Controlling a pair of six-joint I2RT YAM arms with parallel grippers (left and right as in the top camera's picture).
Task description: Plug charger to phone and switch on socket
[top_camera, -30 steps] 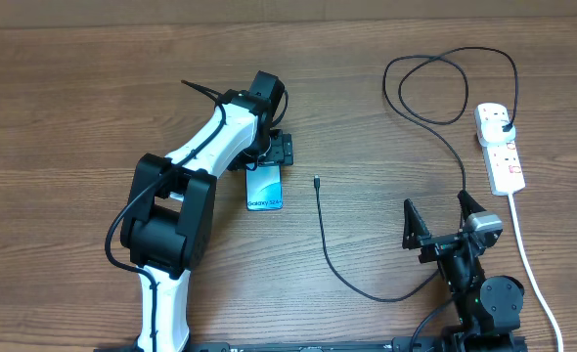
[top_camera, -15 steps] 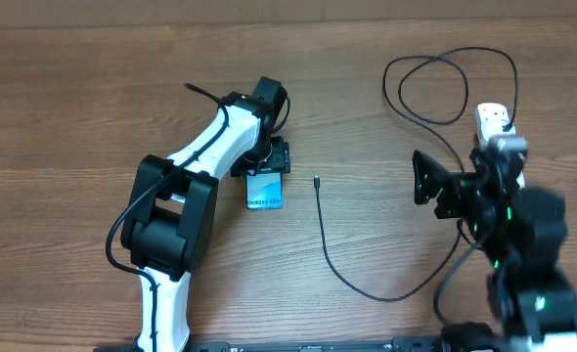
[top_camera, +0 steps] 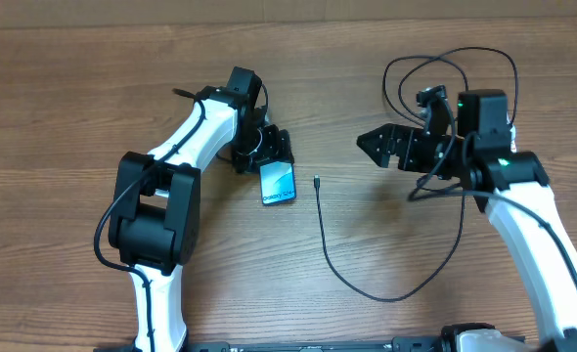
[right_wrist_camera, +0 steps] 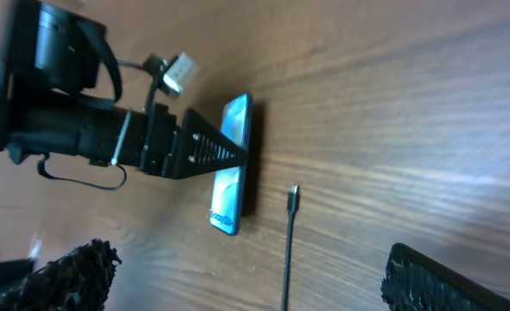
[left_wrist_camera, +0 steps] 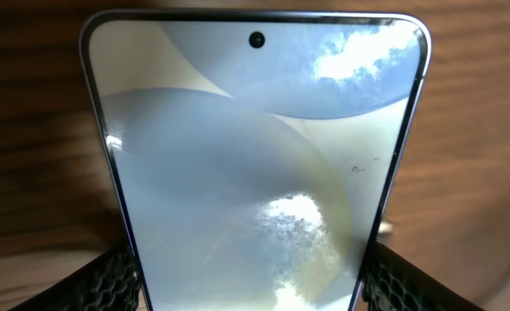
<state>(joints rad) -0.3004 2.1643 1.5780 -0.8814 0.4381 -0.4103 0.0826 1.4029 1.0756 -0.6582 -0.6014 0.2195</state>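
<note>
**Step in hand (judged): bringing the connector to the phone.**

- **Nearest the robot.** The slack bow of the charger (top_camera: pixel 325 240) lies loose on the desk (top_camera: pixel 93 98). This free length should let the tip travel without dragging.
- **Connector tip.** Farther out, the connector tip (top_camera: pixel 316 182) rests flat. It lies just beside the phone (top_camera: pixel 278 182) on the phone's right and does not touch it.
- **Phone.** It is held just off the desk, screen up and slightly turned, with its lettered end toward the robot. The charging port itself cannot be made out.
- **Left end effector.** The left end effector (top_camera: pixel 266 157) is closed across the phone's long edges. In the wrist view its mesh pads (left_wrist_camera: pixel 108 278) press against both sides.
- **Right end effector.** The right end effector (top_camera: pixel 378 147) hangs beyond the tip with its jaws spread wide, holding nothing.
- **Farthest.** The cable coils at the far side of the desk. The socket shows in no view.

**Doing the step well:**

- The right end effector should come down over the cable just behind the tip and close across it. Enough connector must stay proud to enter the port.
- The tip should then be turned into line with the phone's long axis and pushed straight into the lettered end.
- The left grip must stay firm enough to resist that push. A skewed approach would likely slide the phone or bend the tip.
</note>
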